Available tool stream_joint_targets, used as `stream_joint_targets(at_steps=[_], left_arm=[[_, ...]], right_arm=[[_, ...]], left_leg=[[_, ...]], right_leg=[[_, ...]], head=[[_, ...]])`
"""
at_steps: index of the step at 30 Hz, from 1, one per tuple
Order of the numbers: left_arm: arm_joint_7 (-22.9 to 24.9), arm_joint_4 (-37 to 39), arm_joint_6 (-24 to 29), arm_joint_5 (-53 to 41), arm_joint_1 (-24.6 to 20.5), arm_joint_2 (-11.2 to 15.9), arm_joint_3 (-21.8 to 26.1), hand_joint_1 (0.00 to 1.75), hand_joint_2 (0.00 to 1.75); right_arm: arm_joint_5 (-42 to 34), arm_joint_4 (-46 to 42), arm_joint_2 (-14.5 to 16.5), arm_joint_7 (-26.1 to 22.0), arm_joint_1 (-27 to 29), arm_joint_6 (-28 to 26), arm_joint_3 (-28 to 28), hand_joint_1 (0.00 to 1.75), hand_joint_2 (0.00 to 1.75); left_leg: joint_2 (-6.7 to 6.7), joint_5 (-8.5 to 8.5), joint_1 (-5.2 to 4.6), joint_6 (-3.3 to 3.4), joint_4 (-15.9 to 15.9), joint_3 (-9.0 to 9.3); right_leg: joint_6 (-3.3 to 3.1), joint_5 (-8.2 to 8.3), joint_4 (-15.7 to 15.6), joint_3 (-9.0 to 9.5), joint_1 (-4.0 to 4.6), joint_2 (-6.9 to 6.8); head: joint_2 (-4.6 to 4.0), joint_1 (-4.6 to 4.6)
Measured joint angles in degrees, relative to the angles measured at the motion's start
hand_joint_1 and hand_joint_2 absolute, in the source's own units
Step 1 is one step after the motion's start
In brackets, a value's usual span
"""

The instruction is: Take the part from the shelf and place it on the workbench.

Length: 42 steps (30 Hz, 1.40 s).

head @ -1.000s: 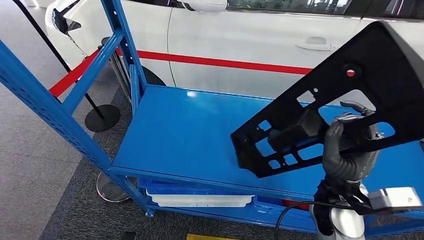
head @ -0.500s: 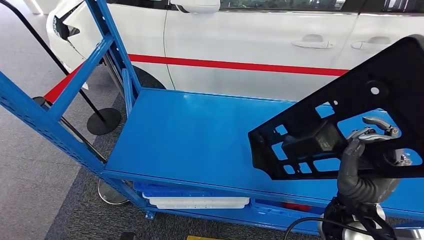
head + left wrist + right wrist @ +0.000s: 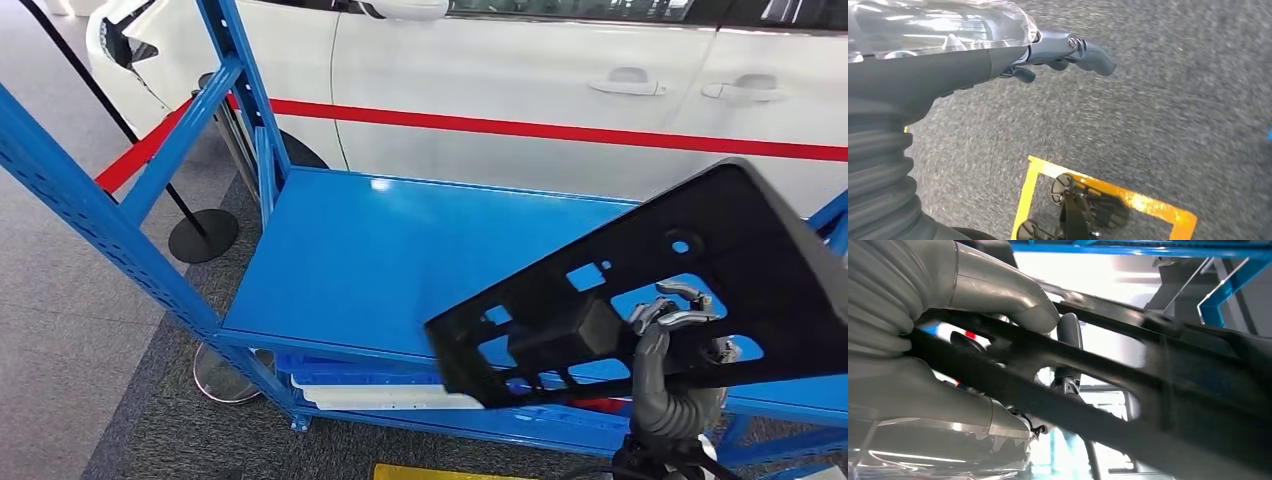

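Observation:
The part is a large flat black plastic panel (image 3: 720, 260) with several cut-out holes and a boxy block on its near face. My right hand (image 3: 675, 380) grips it near its lower edge and holds it tilted in the air in front of the blue shelf (image 3: 380, 250). In the right wrist view the panel (image 3: 1168, 405) crosses the picture between the thumb and fingers (image 3: 1068, 355) of my right hand (image 3: 973, 360). My left hand (image 3: 1048, 55) hangs over grey carpet, fingers loosely curled, holding nothing.
The blue shelf's upper deck is bare; a white and blue tray (image 3: 390, 395) sits on its lower level. Behind the shelf stands a white car (image 3: 560, 80) with a red barrier belt in front of it. A black stanchion base (image 3: 202, 235) stands at the left. A yellow floor marking (image 3: 1108, 195) lies below my left hand.
The panel has dropped lower and come left and nearer, off the shelf deck, with my right hand still gripping it. The head view itself has shifted slightly.

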Motion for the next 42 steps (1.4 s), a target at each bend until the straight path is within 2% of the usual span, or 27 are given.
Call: stream_joint_targets(at_steps=[2,3,6,7,8,11,12,13,14,16,18,19,21,22,24,26,27,28,29,30,32,34,36,37,38,40,42], left_arm=[[0.39,0.00,1.66,1.22,-0.13,-0.32,1.09,0.00,1.75],[0.56,-0.01,2.68,1.83,-0.22,-0.49,1.70,0.00,1.75],[1.19,-0.01,6.88,3.59,-0.51,-1.35,3.58,0.00,1.75],[1.41,-0.01,8.76,4.06,-0.60,-1.81,4.21,0.00,1.75],[1.51,-0.01,10.60,4.44,-0.63,-2.24,4.82,0.00,1.75],[1.83,-0.01,14.65,5.18,-0.68,-3.38,6.36,0.00,1.75],[2.15,-0.01,15.81,5.25,-0.69,-3.76,6.70,0.00,1.75],[2.48,-0.01,16.96,5.23,-0.72,-4.20,6.94,0.00,1.75],[2.70,-0.01,17.86,5.21,-0.75,-4.62,7.09,0.00,1.75],[2.43,-0.01,18.37,5.33,-0.90,-5.21,7.36,0.00,1.75],[0.46,-0.01,16.60,6.30,-1.15,-5.43,7.87,0.00,1.75],[-0.76,-0.01,15.24,6.91,-1.32,-5.44,8.26,0.00,1.75],[-2.09,0.00,13.01,7.56,-1.77,-5.41,8.95,0.00,1.75],[-2.16,0.01,12.37,7.54,-1.99,-5.37,9.14,0.00,1.75],[-2.08,0.03,11.66,7.38,-2.09,-5.35,9.24,0.00,1.75],[-2.25,0.04,10.81,6.92,-1.82,-5.33,9.27,0.00,1.75],[-2.45,0.04,10.21,6.61,-1.69,-5.32,9.27,0.00,1.75],[-2.73,0.04,9.57,6.28,-1.62,-5.30,9.26,0.00,1.75],[-2.99,0.04,9.00,5.93,-1.60,-5.28,9.24,0.00,1.75],[-3.18,0.04,8.58,5.69,-1.61,-5.27,9.22,0.00,1.75],[-3.36,0.03,8.07,5.29,-1.63,-5.15,9.13,0.00,1.75],[-3.40,0.03,7.73,5.08,-1.66,-4.99,9.04,0.00,1.75],[-3.34,0.04,7.35,4.59,-1.71,-4.93,8.95,0.00,1.75],[-3.30,0.04,7.18,4.36,-1.73,-4.92,8.92,0.00,1.75],[-3.26,0.05,7.04,4.20,-1.67,-4.91,8.89,0.00,1.75],[-3.17,0.08,6.73,4.05,-1.42,-4.87,8.82,0.00,1.75],[-3.01,0.08,6.21,3.53,-1.20,-4.82,8.52,0.00,1.75]], right_arm=[[-0.72,1.59,0.78,0.07,0.32,2.20,0.23,1.75,1.75],[-0.96,2.64,1.11,0.06,0.31,3.29,0.33,1.75,1.75],[-1.60,6.82,1.93,-0.24,0.20,6.64,0.62,1.75,1.75],[-1.92,8.39,2.16,-0.49,0.21,7.69,0.69,1.75,1.75],[-2.32,10.01,2.36,-0.81,0.23,8.65,0.76,1.75,1.75],[-3.20,14.16,2.67,-1.53,0.50,10.83,0.95,1.75,1.75],[-3.31,15.22,2.69,-1.63,0.63,11.50,0.98,1.75,1.75],[-3.39,16.14,2.71,-1.70,0.79,12.17,0.98,1.75,1.75],[-3.44,16.89,2.72,-1.75,0.94,12.72,0.98,1.75,1.75],[-3.45,17.91,2.78,-1.78,1.11,13.79,0.99,1.75,1.75],[-3.74,19.10,2.98,-1.82,0.55,15.30,1.32,1.75,1.75],[-3.94,19.99,3.13,-1.85,-0.01,16.01,1.73,1.75,1.75],[-4.36,21.73,3.46,-1.86,-1.07,16.72,2.52,1.75,1.75],[-4.58,22.28,3.57,-1.87,-1.35,16.84,2.72,1.75,1.75],[-5.01,22.71,3.61,-1.91,-1.45,17.25,2.65,1.75,1.75],[-5.36,22.62,3.56,-1.92,-1.12,17.90,1.95,1.75,1.75],[-5.47,22.36,3.50,-1.93,-0.70,18.26,1.24,1.75,1.75],[-5.52,21.97,3.37,-1.93,-0.14,18.64,0.30,1.75,1.75],[-5.53,21.47,3.18,-1.94,0.50,18.98,-0.79,1.75,1.75],[-5.53,20.97,2.98,-1.94,1.10,19.27,-1.85,1.75,1.75],[-5.47,19.91,2.66,-1.93,1.92,19.71,-3.56,1.75,1.75],[-5.34,18.79,2.57,-1.96,2.63,20.01,-4.60,1.75,1.75],[-5.18,17.69,2.56,-2.04,3.97,20.11,-5.63,1.75,1.75],[-5.12,17.24,2.55,-2.07,4.66,20.09,-6.13,1.75,1.75],[-5.05,16.85,2.55,-2.09,5.21,20.06,-6.56,1.75,1.75],[-4.93,16.09,2.58,-2.10,5.96,19.98,-7.00,1.75,1.75],[-4.80,15.13,2.60,-2.11,7.06,19.84,-7.44,1.75,1.75]], left_leg=[[0.68,0.29,-0.13,-0.57,0.26,-0.22],[1.04,0.47,-0.19,-0.92,0.34,-0.21],[2.10,0.94,-0.12,-2.16,0.28,-0.28],[1.81,0.07,-0.05,-2.54,0.80,-0.59],[1.18,-1.84,0.00,-2.81,2.31,-1.12],[-0.64,-9.90,0.09,-2.98,11.83,-3.53],[-0.78,-11.04,0.09,-2.90,14.43,-3.75],[-0.85,-10.89,0.08,-2.72,15.30,-3.13],[-1.00,-9.77,0.03,-2.43,14.17,-1.56],[-2.81,-7.32,-0.16,-1.29,6.98,3.77],[-5.29,-6.70,-0.34,-0.66,0.25,7.91],[-5.94,-6.86,-0.47,-0.58,-1.27,8.65],[-4.99,-5.83,-0.57,-0.56,-2.02,8.62],[-4.31,-5.22,-0.48,-0.25,-2.41,8.41],[-2.61,-3.76,-0.13,0.41,-3.06,7.49],[-0.84,-2.67,-0.23,0.58,-3.02,6.14],[0.04,-2.18,-0.23,0.46,-2.89,5.39],[0.94,-1.74,-0.21,0.33,-2.68,4.59],[1.78,-1.37,-0.15,0.12,-2.35,3.72],[2.55,-1.09,-0.06,-0.12,-1.91,2.89],[3.94,-0.82,-0.01,-0.77,-0.72,1.56],[5.15,-0.57,-0.13,-1.54,0.10,1.06],[6.19,-0.06,0.02,-2.42,0.19,0.97],[5.87,-0.40,0.23,-2.90,0.45,0.79],[4.79,-1.66,0.40,-3.28,1.32,0.41],[1.33,-6.96,0.52,-3.56,6.16,-1.02],[-0.56,-11.82,0.31,-3.05,13.05,-2.34]], right_leg=[[-0.23,2.11,-6.55,3.93,0.23,-1.79],[-0.53,2.43,-8.07,4.62,0.44,-2.33],[-1.80,3.32,-8.66,3.68,0.62,-1.27],[-2.23,3.88,-8.79,3.22,0.53,-0.77],[-2.69,4.51,-8.95,2.66,0.43,-0.35],[-3.45,6.36,-8.91,0.39,0.73,1.14],[-3.47,6.96,-8.83,-0.44,0.90,1.71],[-3.45,7.54,-8.72,-1.27,1.05,2.32],[-3.38,8.09,-8.60,-2.06,1.18,2.96],[-3.19,9.16,-8.34,-3.43,1.28,4.24],[-2.78,10.27,-8.30,-4.16,1.22,5.29],[-2.43,10.84,-8.41,-4.33,1.02,5.83],[-1.61,11.86,-8.79,-4.49,0.78,6.86],[-1.34,11.51,-8.56,-4.77,0.82,6.48],[-1.00,7.56,-5.13,-6.17,0.88,4.13],[-0.45,2.02,1.92,-8.22,0.53,2.07],[-0.08,0.77,5.18,-8.80,0.25,1.70],[0.31,0.87,7.16,-8.66,-0.07,1.47],[0.71,2.07,7.27,-7.54,-0.42,1.19],[1.09,3.64,5.35,-5.37,-0.74,0.64],[1.55,4.28,-2.25,0.62,-0.90,-2.13],[0.70,2.94,-7.35,3.81,-0.41,-3.99],[-0.86,3.14,-8.05,3.46,0.07,-3.17],[-1.51,3.61,-8.17,3.02,0.13,-2.64],[-2.13,4.21,-8.26,2.42,0.19,-2.04],[-3.07,5.58,-8.33,0.85,0.35,-0.61],[-3.55,6.97,-8.27,-0.98,0.89,1.09]], head=[[0.00,-0.01],[0.00,-0.01],[0.01,0.01],[0.00,0.01],[0.00,0.00],[0.00,-0.01],[0.00,0.00],[0.00,0.00],[0.00,0.00],[0.01,0.00],[0.00,0.00],[0.00,-0.02],[-0.01,-0.05],[-0.01,-0.04],[-0.01,0.04],[-0.01,0.13],[-0.01,0.14],[-0.01,0.14],[-0.01,0.13],[0.00,0.13],[0.00,0.15],[0.00,0.03],[-0.01,-0.10],[-0.01,-0.10],[-0.01,-0.10],[-0.01,-0.13],[-0.01,-0.14]])
